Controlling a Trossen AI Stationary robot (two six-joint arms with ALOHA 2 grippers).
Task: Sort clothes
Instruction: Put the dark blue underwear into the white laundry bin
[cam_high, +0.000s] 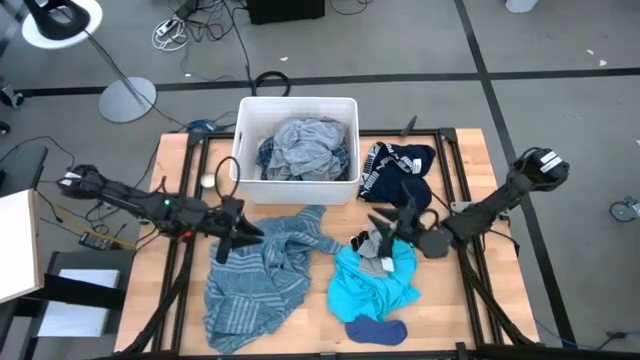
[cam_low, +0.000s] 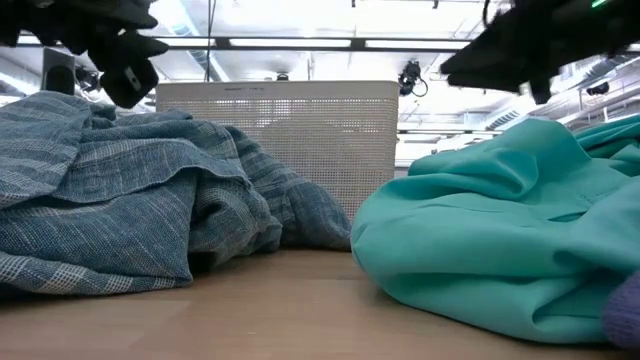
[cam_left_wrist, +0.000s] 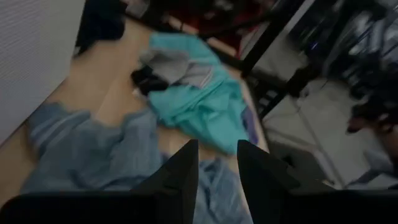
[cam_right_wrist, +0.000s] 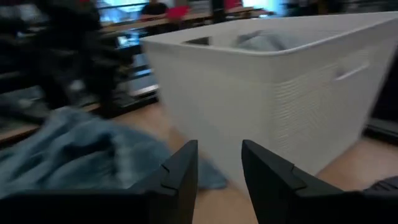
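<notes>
The grey-blue striped top (cam_high: 258, 278) lies crumpled on the table's left half, and also shows in the low view (cam_low: 120, 190). The turquoise garment (cam_high: 372, 283) lies to its right with a small grey piece (cam_high: 374, 244) on its far end. Dark blue socks (cam_high: 376, 329) lie at its near end. The navy white-striped piece (cam_high: 393, 166) lies right of the white bin (cam_high: 246, 150), which holds a grey shirt (cam_high: 308, 142) and a blue plaid shirt (cam_high: 272, 160). My left gripper (cam_high: 243, 238) (cam_left_wrist: 217, 174) is open and empty above the striped top's far edge. My right gripper (cam_high: 386, 226) (cam_right_wrist: 219, 177) is open and empty above the turquoise garment's far end.
The bin stands at the table's far middle. The dark frame rails (cam_high: 470, 200) run along the table's sides. Bare wood (cam_high: 455, 300) shows at the near right and between the two garments (cam_low: 300, 300). Cables and a lamp base (cam_high: 127, 98) lie on the floor beyond the table.
</notes>
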